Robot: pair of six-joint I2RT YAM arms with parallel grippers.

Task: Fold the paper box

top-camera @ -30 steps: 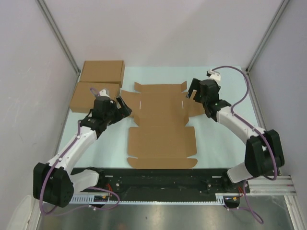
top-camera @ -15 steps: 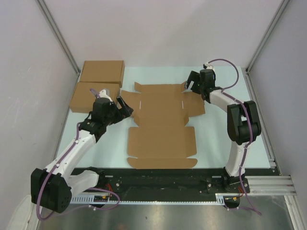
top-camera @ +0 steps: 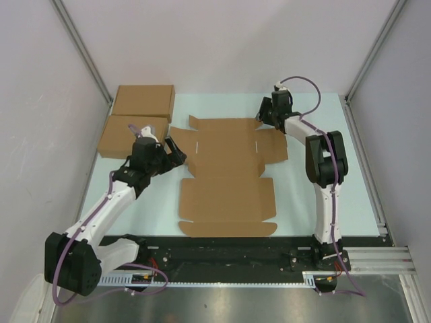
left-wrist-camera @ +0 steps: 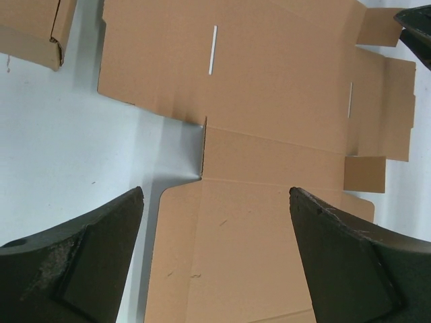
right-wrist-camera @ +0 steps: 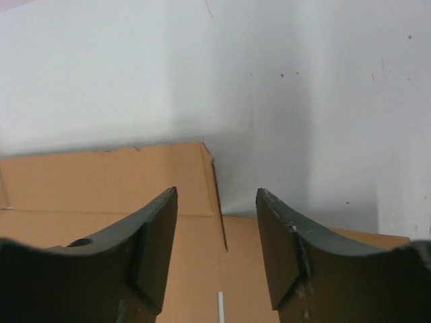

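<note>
Cardboard sheet (top-camera: 227,171), flat and brown, left gripper (left-wrist-camera: 215,192) wide open by its edge, right gripper (right-wrist-camera: 217,194) half open above its far corner

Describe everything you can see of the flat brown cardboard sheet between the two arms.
The paper box is an unfolded, die-cut sheet of plain brown cardboard lying flat on the pale table. Its wider far panel has two thin slits, side flaps and small corner tabs; creases divide the narrower near panels. The open left end effector is at its left edge, the right end effector at its far right corner tab; contact cannot be judged.
</note>
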